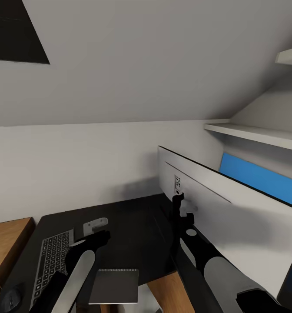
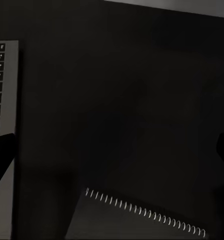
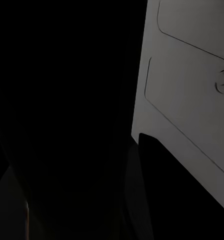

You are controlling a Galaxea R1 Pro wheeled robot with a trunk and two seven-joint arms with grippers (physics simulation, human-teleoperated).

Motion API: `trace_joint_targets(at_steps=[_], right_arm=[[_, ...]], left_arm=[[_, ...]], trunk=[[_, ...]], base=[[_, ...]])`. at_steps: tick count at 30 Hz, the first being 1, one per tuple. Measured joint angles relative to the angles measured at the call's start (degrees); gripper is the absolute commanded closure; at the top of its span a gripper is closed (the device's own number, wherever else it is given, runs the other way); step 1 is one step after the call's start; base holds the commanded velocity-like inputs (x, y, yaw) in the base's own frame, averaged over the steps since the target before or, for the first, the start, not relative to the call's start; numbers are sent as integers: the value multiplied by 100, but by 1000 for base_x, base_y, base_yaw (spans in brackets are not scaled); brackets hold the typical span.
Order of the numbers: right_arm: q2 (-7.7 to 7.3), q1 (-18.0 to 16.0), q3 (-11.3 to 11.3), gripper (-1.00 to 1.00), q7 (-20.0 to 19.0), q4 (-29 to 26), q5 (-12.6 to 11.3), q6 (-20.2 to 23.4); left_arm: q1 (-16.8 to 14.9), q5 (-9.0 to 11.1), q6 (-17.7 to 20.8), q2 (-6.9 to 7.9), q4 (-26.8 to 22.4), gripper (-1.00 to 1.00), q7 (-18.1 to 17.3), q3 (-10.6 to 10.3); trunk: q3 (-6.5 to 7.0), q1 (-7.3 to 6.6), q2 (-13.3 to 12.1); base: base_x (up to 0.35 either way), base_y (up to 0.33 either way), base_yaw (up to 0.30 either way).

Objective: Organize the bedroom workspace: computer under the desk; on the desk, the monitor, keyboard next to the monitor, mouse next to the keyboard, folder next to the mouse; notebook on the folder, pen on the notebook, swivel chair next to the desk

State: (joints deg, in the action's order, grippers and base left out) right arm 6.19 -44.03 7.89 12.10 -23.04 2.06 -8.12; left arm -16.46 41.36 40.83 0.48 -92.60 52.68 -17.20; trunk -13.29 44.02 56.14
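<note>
Both claws are seen over the glossy black tabletop (image 1: 133, 221). The left claw (image 1: 95, 226) is held low above the tabletop's middle, just beside the right end of the keyboard (image 1: 54, 256); its two dark fingertips (image 2: 2, 150) are spread wide apart at opposite sides of the left wrist view, with nothing between them, so it is open and empty. The right claw (image 1: 180, 208) is raised against the pale grey back of the monitor (image 1: 215, 208), close to a small port panel; whether its fingers are apart or closed cannot be told, since they are seen only edge-on against the panel. In the right wrist view the monitor's grey back (image 3: 192, 90) with its recessed outlines and a round fitting is seen above the dark tabletop.

The keyboard is laid along the tabletop's left edge. The mouse (image 1: 11, 298) is set at the near-left corner, just beside the keyboard's near end. The notebook (image 1: 114, 284), grey with a spiral binding along its far edge, is placed at the near edge of the tabletop, partly overhanging it, near the left arm. The monitor has its back turned towards the robot. A blue wall panel (image 1: 259, 178) is seen beyond the monitor, under white shelves (image 1: 259, 132). An oak cabinet (image 1: 7, 243) is visible past the tabletop's left edge.
</note>
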Motion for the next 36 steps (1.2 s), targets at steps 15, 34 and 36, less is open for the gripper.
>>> trace_joint_targets(at_steps=[15, 34, 36], right_arm=[[-1, 0, -2, 100, -2, -4, -2, -14], [-2, 0, -2, 100, 18, -13, 5, -31], [-2, 0, -3, 100, 14, -13, 6, -31]], left_arm=[[0, 1, 15, -7, -4, -100, 1, 0], [0, 1, 19, -8, -7, -100, 2, 16], [0, 1, 19, -8, -7, -100, 2, 16]], trunk=[[0, 2, 0], [0, 2, 0], [0, 2, 0]], base=[[-323, -115, 0], [-330, -56, 0], [-336, 0, 0]])
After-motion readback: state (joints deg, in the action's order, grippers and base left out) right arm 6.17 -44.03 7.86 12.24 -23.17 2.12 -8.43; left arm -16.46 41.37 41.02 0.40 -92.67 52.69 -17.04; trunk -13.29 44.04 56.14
